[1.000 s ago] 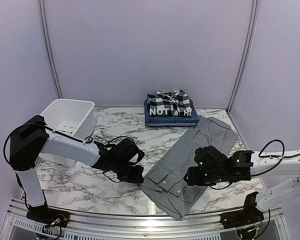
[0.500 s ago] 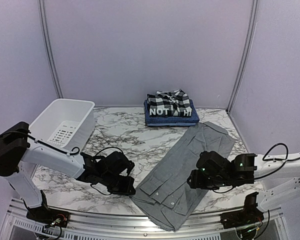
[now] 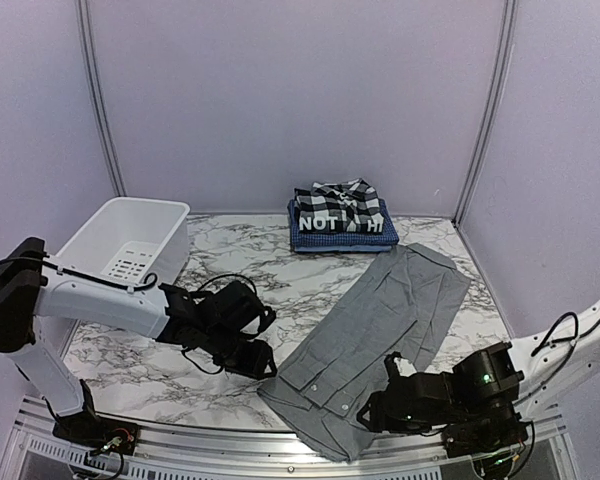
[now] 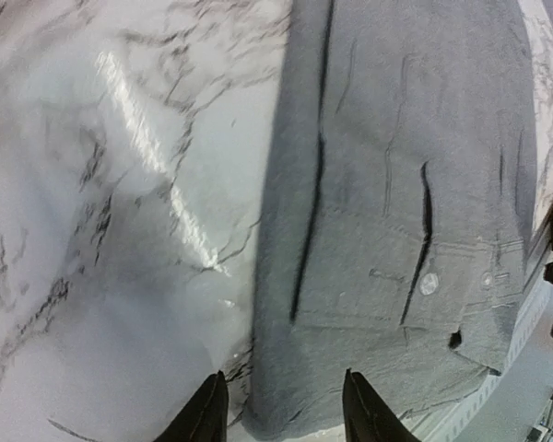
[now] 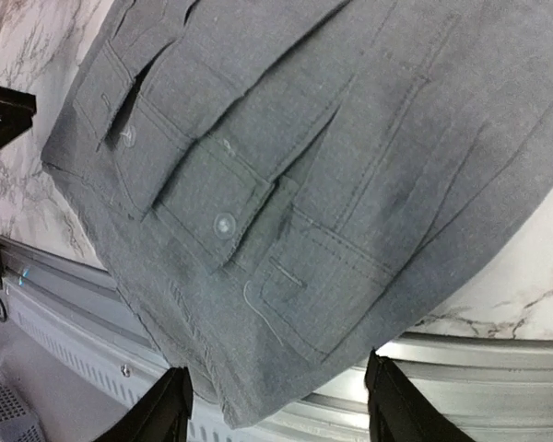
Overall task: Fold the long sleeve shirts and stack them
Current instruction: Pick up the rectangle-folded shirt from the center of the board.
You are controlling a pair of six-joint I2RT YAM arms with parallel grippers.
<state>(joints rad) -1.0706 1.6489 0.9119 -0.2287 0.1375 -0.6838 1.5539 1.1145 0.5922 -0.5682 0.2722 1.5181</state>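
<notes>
**A:** One plain grey collared button-up cloth shirt lies flat and lengthwise on the white marbled table. Its near end overhangs the front edge. Handling?

**B:** Light, limp, thin weave. I judge it will crease where pinched and sag from any single hold. The buttoned cuff looks like the only stiffer part.

**A:** Where to take hold?

**B:** The edges, two corners at once. Left gripper: fingers apart, nothing clamped, the shirt's long side edge directly ahead of its tips. Right gripper: fingers wide apart, empty, poised over the near end, which lies just beyond them.

**A:** Destination?

**B:** Probably the folded stack of black-and-white plaid, white-lettered black and blue checked shirts. It sits well beyond both grippers, at the back wall.
</notes>
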